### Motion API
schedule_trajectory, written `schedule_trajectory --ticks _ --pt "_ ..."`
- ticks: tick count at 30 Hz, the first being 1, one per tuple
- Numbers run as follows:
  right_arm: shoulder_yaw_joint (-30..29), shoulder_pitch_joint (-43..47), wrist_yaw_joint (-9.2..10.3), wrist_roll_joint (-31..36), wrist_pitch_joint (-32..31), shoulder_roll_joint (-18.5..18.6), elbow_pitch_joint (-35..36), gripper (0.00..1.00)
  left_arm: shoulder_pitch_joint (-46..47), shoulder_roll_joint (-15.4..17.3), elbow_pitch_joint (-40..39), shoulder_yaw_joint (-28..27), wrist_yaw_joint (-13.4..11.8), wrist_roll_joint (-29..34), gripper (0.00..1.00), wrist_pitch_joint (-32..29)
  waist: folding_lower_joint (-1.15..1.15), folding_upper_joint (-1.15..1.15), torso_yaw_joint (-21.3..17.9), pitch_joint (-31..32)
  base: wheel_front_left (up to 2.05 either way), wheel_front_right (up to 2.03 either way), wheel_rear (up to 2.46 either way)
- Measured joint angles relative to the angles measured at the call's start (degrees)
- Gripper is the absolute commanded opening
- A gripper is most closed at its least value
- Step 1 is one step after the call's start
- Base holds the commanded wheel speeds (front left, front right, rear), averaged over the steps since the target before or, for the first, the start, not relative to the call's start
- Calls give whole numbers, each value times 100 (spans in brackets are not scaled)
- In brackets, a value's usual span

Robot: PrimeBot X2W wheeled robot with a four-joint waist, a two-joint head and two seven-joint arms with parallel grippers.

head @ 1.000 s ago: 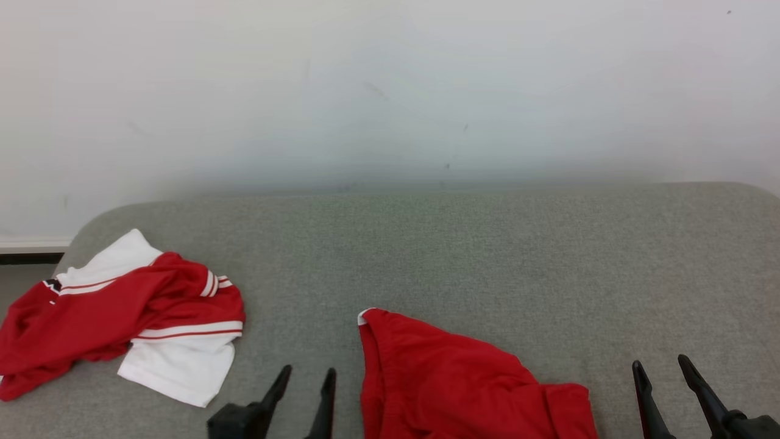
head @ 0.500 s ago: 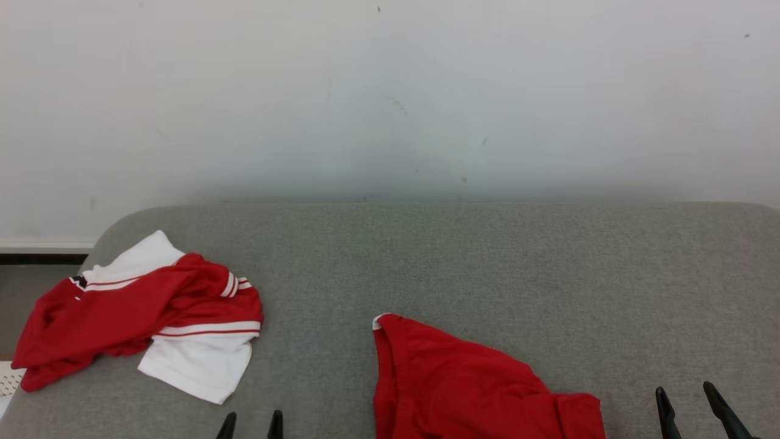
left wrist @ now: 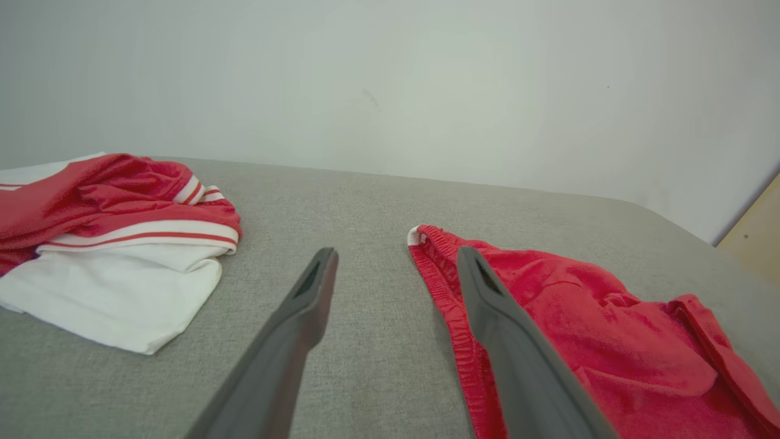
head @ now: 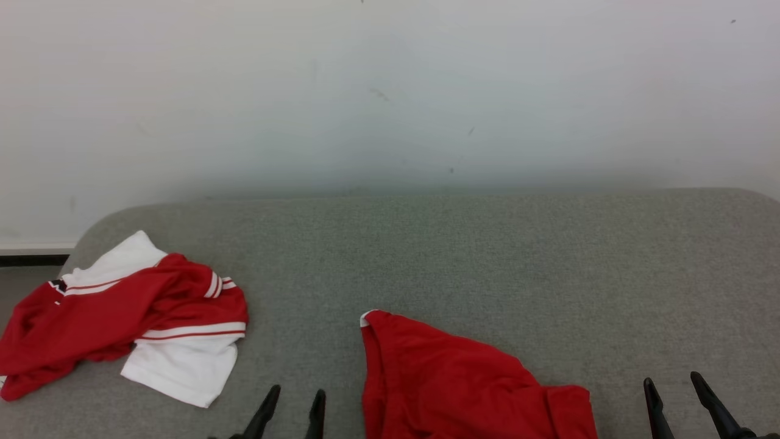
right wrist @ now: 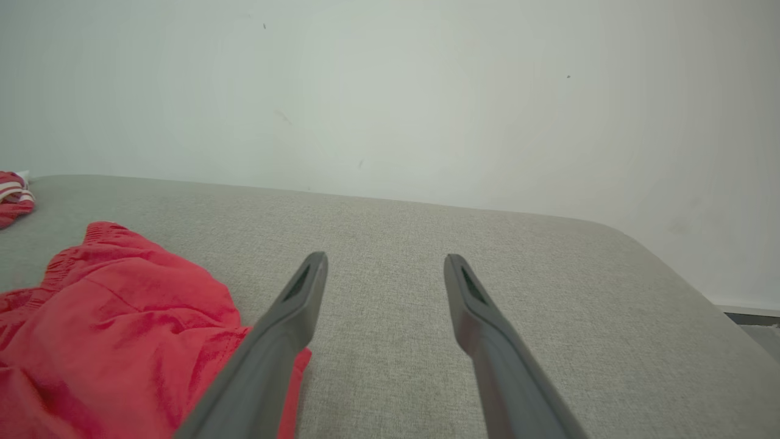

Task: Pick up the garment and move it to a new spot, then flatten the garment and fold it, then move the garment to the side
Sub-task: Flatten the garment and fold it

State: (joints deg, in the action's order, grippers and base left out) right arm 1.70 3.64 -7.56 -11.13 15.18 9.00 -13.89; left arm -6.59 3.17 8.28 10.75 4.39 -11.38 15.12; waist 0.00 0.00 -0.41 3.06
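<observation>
L pincer point(head: 297, 390) sits at the near edge of the head view. Its two fingers are spread wide w/ nothing btwn them, tips pointing away from me. R pincer point(head: 671, 378) is at the near right, also spread wide & empty. Both are over the gray padded surface point(head: 487, 256); can't tell if the tips touch the fabric.

Btwn the two, closer to my L pincer, lies the red garment point(head: 451, 384). It's crumpled, not flat, & its near part runs off the bottom of the head view. Its L edge is a gathered waistband w/ a small white tab point(head: 364, 317) at the far corner. In the L wrist view one finger point(left wrist: 506, 341) crosses in front of that waistband; contact or not, can't tell. In the R wrist view the garment's bunched R end lies just beside the finger point(right wrist: 268, 353) on that view's left.

Further out & well to the L, near the surface's rounded corner, a red-and-white shirt point(head: 134, 317) lies in a heap, well apart from the red garment. A white panel w/ red stripes faces me, w/ red cloth piled over it.

Behind everything is a white wall point(head: 390, 91) w/ a few faint scuffs. Low at far L runs a dark baseboard strip point(head: 30, 259).
</observation>
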Motion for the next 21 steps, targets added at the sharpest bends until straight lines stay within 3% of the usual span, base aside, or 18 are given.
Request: schedule_trajectory --ticks 8,13,21 --pt "18 -115 0 -71 0 43 36 100 1217 -27 657 904 243 144 100 0 0 0 -282 -153 0 0 0" --pt "81 -183 0 -91 0 45 55 100 2073 -32 1172 1689 292 178 100 -311 0 0 -507 -243 0 0 0" --pt "202 -380 0 -115 0 41 70 100 3153 77 1887 3251 314 -412 100 -862 0 0 -996 -435 0 0 0"
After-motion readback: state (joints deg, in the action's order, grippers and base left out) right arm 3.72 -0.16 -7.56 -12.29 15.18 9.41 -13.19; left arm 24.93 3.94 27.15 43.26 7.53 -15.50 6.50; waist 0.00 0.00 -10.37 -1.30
